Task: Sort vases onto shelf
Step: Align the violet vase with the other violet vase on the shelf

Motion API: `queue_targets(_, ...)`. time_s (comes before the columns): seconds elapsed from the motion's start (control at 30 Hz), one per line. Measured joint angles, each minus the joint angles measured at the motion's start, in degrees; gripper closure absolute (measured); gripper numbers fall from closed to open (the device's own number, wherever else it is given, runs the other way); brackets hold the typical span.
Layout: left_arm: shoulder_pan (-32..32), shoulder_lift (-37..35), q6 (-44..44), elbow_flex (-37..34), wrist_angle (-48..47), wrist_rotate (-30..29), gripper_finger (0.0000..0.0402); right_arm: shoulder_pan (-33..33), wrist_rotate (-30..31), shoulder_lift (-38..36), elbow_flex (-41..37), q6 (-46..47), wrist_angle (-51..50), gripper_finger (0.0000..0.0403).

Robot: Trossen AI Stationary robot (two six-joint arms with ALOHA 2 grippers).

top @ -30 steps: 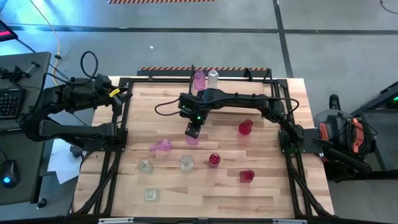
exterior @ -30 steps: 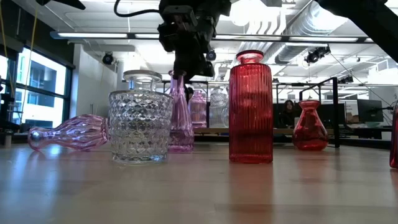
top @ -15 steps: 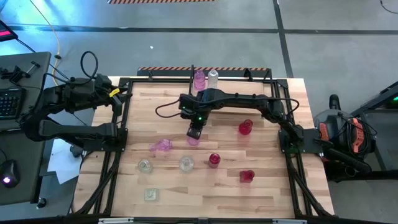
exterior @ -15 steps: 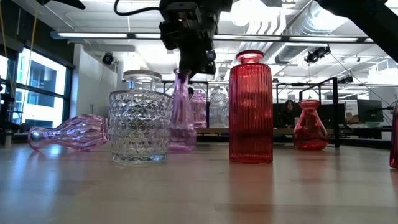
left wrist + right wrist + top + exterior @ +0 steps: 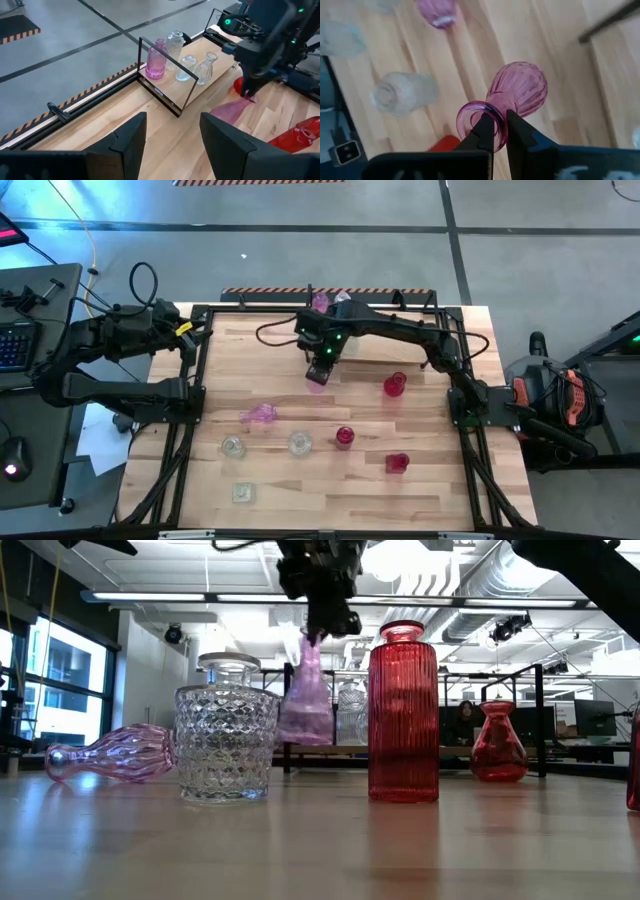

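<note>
Low view: right gripper [image 5: 318, 632] pinches the pink vase [image 5: 305, 700] by its rim, hanging it above the table [image 5: 320, 840].

In the low view the right claw [image 5: 322, 625] is cut off by the top edge, and the cut-glass body and the clear neck above it are one vase.

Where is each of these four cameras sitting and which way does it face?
High view: overhead, straight down on the table; both arms show.
Low view: at tabletop height, level across; right gripper lifts a pale pink vase.
Left wrist view: faces the shelf; left gripper shows its own dark fingers.
Right wrist view: looks down past its own fingers pinching the vase's rim.
Shared: all four show that pink vase.
</note>
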Motion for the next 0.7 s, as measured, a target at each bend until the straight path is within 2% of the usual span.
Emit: queue_targets(0.7, 0.02, 0.00, -0.20, 0.00, 0.01, 0.16, 0.0225, -9.44, 3.58, -0.36, -0.06, -4.39, -0.36, 0.0403)
